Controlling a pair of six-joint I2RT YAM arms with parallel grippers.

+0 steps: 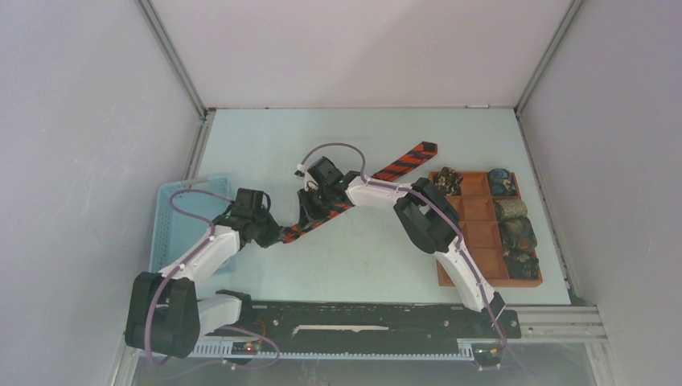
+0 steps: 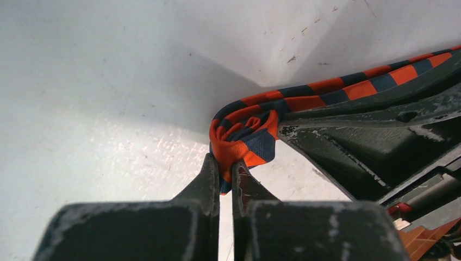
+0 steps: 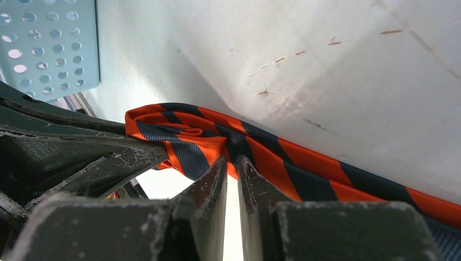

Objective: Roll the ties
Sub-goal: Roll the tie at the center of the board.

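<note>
Mid-frame in the top view the tie [image 1: 406,163] runs diagonally toward upper right, its small started roll at the lower-left end pinched by both the left gripper [image 2: 225,173] and right gripper [image 3: 232,163], jaws pressed on cloth; soft, light, slippery, probably best held at the roll

The tie [image 2: 244,136] is seen to be woven cloth, finely ribbed, with a slight sheen on its orange stripes. The left gripper [image 2: 225,166] and the right gripper [image 3: 232,160] are made of dark matt plastic, scuffed and worn whitish along the finger edges. The table [image 1: 370,257] is shown as a pale, smooth surface, faintly glossy, marked by scratches and specks. The basket [image 3: 49,43] is of smooth, perforated, light blue plastic. The rolls [image 1: 515,233] in the tray [image 1: 481,233] are of patterned cloth; the tray's material cannot be told.
</note>
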